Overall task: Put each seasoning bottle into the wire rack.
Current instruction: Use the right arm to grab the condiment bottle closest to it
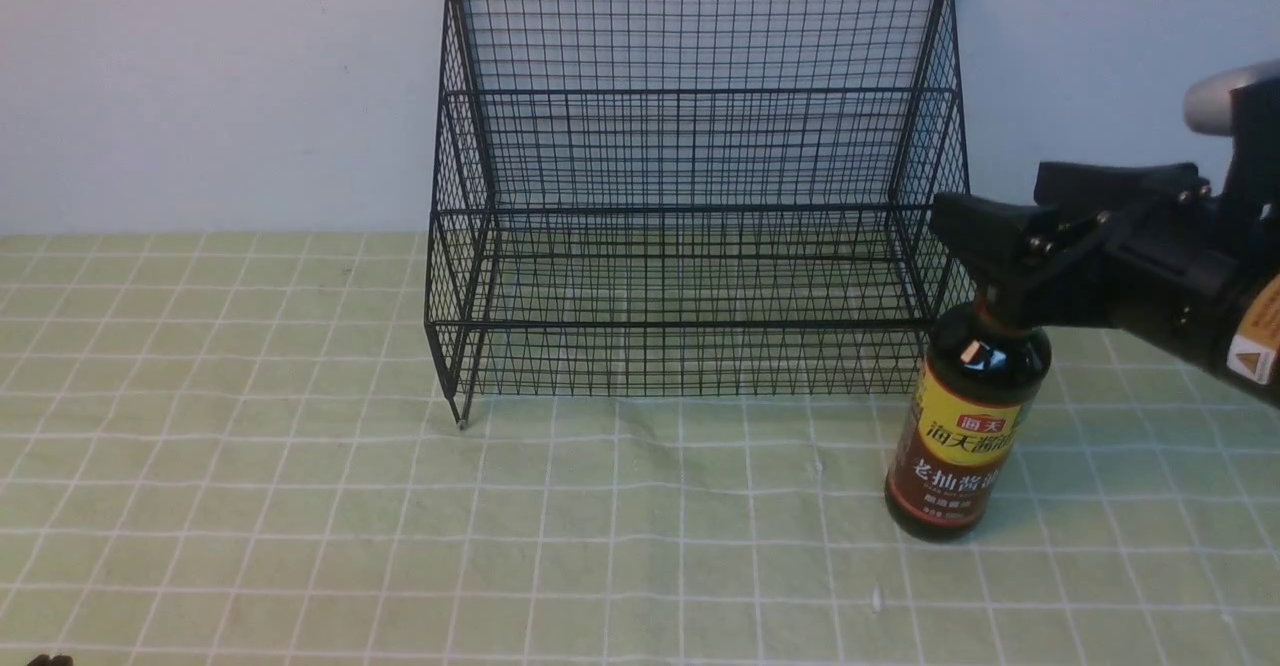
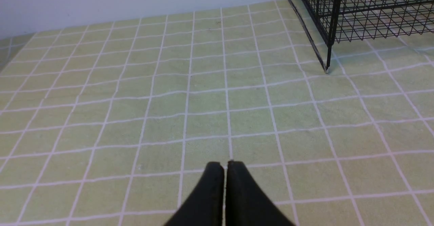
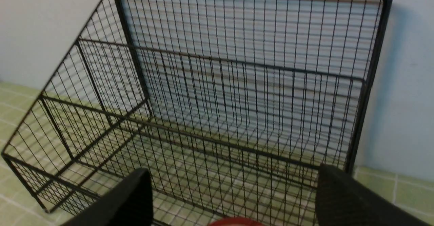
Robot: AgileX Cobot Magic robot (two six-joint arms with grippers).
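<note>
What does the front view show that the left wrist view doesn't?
Only the front view: the seasoning bottle standing just outside the wire rack, by its right front corner, with the right claw open over its cap. Only the left wrist view: the left claw up close, shut. Both: the wire rack's left front corner and the green checked cloth.

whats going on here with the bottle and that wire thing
The seasoning bottle stands upright on the green cloth by the wire rack's right front corner, not in it. The right gripper hangs open over its cap, gripping nothing. The left gripper is shut, off to the side above the cloth. The rack holds nothing.
</note>
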